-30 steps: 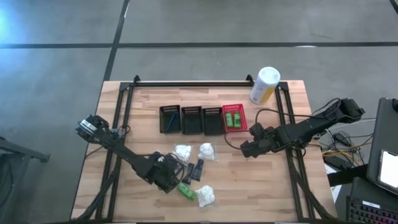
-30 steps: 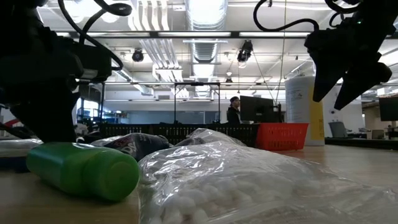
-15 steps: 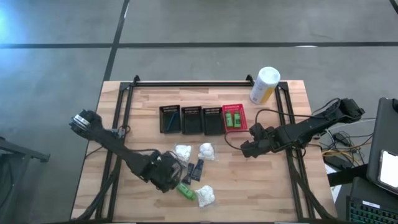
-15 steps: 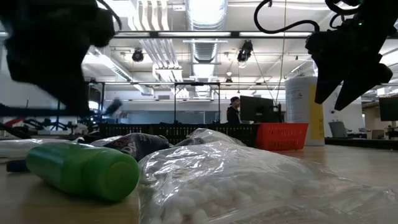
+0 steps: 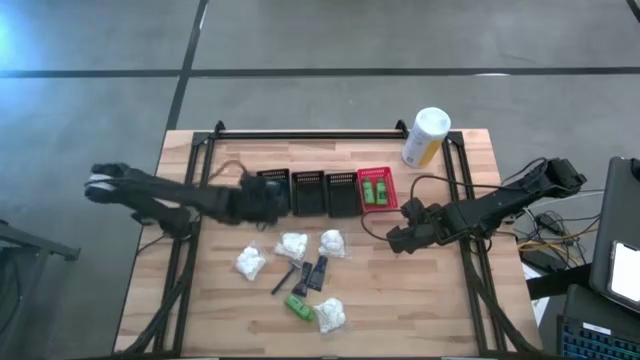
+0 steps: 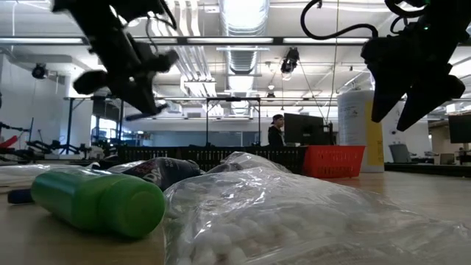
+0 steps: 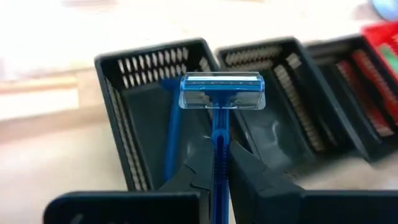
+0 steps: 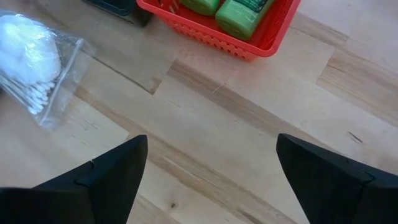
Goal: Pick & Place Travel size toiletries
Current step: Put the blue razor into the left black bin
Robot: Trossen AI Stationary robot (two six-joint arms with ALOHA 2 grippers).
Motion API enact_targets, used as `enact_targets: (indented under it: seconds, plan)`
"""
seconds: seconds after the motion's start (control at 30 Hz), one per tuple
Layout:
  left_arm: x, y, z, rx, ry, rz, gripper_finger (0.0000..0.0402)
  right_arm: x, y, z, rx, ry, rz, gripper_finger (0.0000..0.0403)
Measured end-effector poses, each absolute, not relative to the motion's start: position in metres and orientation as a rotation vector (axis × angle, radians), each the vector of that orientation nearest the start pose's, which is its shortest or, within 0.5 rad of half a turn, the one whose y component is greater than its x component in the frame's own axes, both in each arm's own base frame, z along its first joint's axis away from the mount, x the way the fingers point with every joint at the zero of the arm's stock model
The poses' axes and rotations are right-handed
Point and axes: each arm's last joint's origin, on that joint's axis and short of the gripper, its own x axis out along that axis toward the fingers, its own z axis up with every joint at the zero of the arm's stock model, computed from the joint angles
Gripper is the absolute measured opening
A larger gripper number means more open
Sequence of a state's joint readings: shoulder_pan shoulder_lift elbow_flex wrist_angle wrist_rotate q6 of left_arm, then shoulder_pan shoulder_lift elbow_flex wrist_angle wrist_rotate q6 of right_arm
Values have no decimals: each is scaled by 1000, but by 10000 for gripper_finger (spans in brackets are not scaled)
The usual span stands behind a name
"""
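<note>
Left claw clamps a blue razor above the leftmost black basket.

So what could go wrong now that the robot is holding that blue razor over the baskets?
The left gripper pinches the blue razor only by its thin handle, so it might twist or slip. Another blue razor already lies in the leftmost black basket, so the new one may land crooked on it. The basket is narrow; dropped off-centre, the razor might catch on the rim or fall outside.
</note>
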State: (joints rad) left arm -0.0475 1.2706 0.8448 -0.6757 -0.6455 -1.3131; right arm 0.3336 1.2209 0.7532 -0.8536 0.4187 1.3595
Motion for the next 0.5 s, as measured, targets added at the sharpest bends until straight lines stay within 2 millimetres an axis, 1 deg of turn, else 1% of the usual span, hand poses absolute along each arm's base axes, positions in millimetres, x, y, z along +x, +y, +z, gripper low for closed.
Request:
enact_targets:
  seconds: [0.07,0.13,0.23,0.33,0.43,0.5]
  plan:
    - [233,30,222,-804,518,1083,25,191,54,203,709,918,-845,350]
    - [233,51,212,-860,539,1059,25,191,54,203,720,913,-851,344]
    - [229,70,195,-926,564,1043,25,191,54,203,737,909,-859,335]
    - [223,78,186,-935,585,1067,25,191,54,203,758,906,-867,328]
    - [221,79,183,-938,599,1057,31,191,54,203,772,900,-875,323]
    - [221,78,182,-940,593,1049,43,191,54,203,774,899,-877,322]
